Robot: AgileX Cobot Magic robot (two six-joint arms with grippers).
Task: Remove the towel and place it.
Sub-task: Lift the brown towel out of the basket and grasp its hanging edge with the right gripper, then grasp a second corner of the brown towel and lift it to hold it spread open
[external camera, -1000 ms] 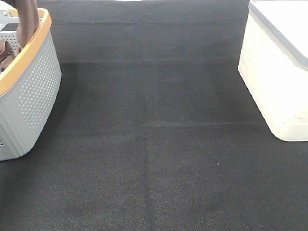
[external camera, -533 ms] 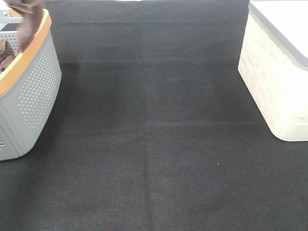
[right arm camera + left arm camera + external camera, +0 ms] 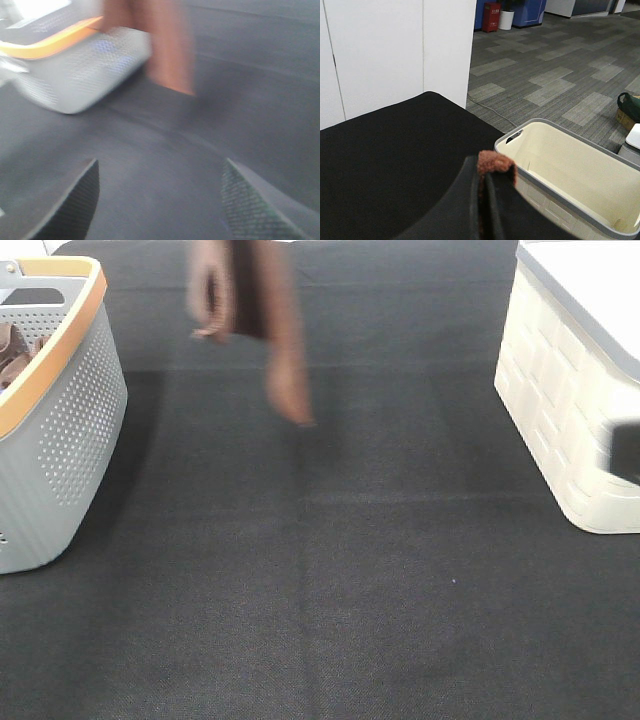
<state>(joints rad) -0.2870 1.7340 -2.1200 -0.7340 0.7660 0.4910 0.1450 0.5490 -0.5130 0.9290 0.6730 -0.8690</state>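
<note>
1 towel (image 3: 285, 360), motion-blurred, hangs clamped between the left gripper's (image 3: 487, 182) 2 fingers. The right gripper's (image 3: 160, 195) 2 fingers are spread and empty, with the towel ahead of them. 1 basket (image 3: 80, 430) and 1 bin (image 3: 560, 410) are both cut off.

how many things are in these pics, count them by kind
baskets and bins: 2 (grey basket, cream bin)
cloths: 2 (towel hanging in the air, brownish cloth in the grey basket, only partly in view)
total: 4
</note>
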